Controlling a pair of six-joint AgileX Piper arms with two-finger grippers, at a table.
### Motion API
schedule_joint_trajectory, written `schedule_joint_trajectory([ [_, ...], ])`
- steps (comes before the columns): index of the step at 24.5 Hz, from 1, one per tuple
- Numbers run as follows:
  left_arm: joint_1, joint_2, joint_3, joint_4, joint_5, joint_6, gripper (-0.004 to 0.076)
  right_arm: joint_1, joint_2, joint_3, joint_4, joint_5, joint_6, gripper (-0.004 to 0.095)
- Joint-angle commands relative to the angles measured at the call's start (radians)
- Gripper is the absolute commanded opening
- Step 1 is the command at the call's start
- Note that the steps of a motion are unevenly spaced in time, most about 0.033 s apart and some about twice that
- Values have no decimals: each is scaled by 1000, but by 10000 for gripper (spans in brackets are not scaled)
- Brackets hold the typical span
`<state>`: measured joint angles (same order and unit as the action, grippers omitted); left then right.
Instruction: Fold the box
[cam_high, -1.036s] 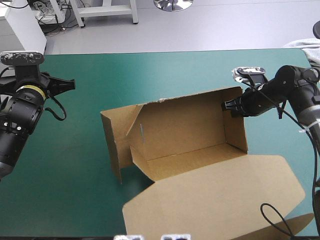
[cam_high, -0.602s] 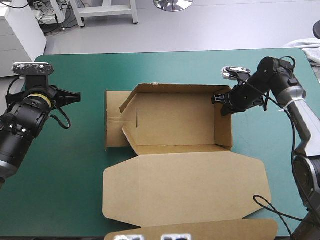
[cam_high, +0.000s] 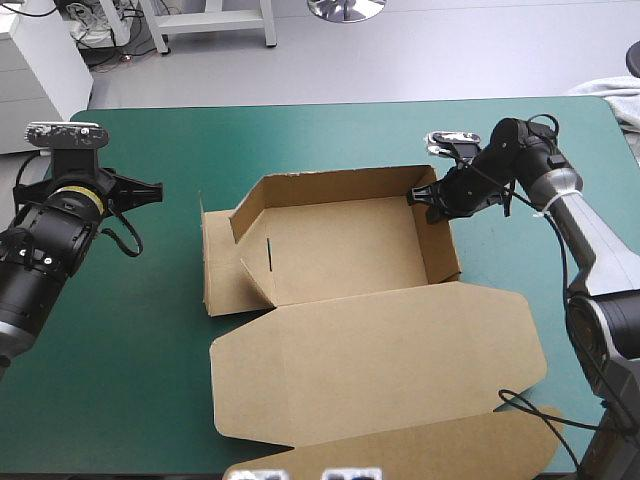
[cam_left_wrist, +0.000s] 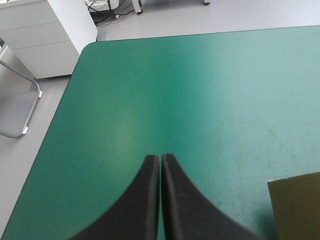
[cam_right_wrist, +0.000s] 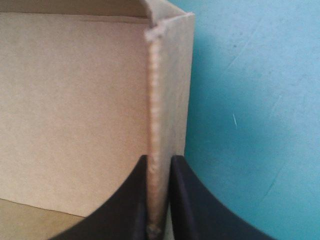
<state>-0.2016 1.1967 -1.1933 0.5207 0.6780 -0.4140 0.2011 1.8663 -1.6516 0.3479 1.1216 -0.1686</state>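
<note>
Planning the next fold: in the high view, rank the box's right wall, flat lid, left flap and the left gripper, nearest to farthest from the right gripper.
1. Right wall: between the right gripper's fingers.
2. Flat lid: toward the near edge.
3. Left flap: across the box.
4. Left gripper: beyond the box's left.

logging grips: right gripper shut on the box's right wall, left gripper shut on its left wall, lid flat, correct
Both grips are wrong. The left wrist view shows the left gripper shut on nothing, over bare teal-green cover, apart from the box. The right gripper is opening, with the right wall still between its fingers, and the lid lies flat.
</note>
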Motion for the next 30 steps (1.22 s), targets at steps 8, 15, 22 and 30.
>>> schedule_joint_trajectory([
  [8, 3, -13, -23, 22, -52, -3, -5, 4, -39, -166, -47, -6, -5, 330],
  [15, 3, -13, -23, 22, -44, -3, -5, 4, -39, -413, -110, 91, -5, 329],
  [22, 3, -13, -23, -51, 13, -3, -5, 4, -44, -501, -110, 132, 50, 329],
  [30, 3, -13, -23, -61, 108, -3, -5, 4, -44, -416, -108, 132, 84, 328],
])
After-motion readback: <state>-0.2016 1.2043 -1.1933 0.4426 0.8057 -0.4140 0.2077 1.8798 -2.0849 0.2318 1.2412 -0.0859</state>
